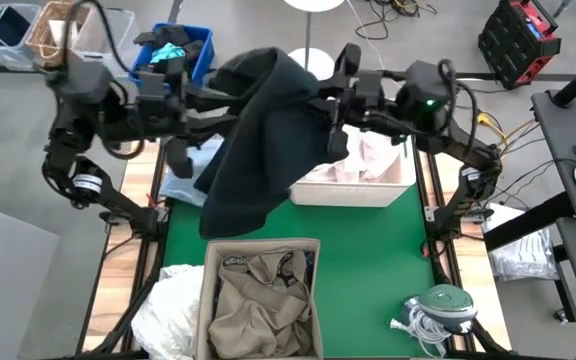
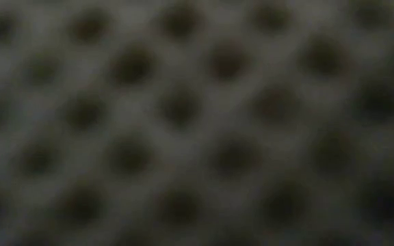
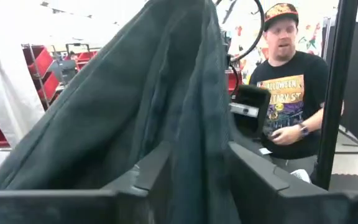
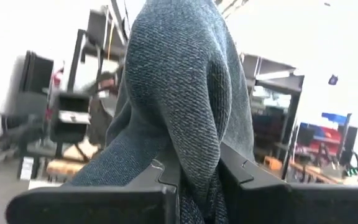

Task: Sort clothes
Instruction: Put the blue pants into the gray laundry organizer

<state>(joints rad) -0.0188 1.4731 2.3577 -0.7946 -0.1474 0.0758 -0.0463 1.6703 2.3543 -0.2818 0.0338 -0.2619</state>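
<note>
The dark denim jeans (image 1: 258,140) hang above the desk's (image 1: 368,250) far edge, left gripper (image 3: 194,171) and right gripper (image 4: 197,177) fingers clamped on them.

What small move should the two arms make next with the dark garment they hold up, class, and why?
Probably carry it sideways toward a container before lowering. Both the left gripper and right gripper are shut on the dark denim garment, which hangs above the green table, between the white bin of pale clothes and the cardboard box of khaki clothes.
</note>
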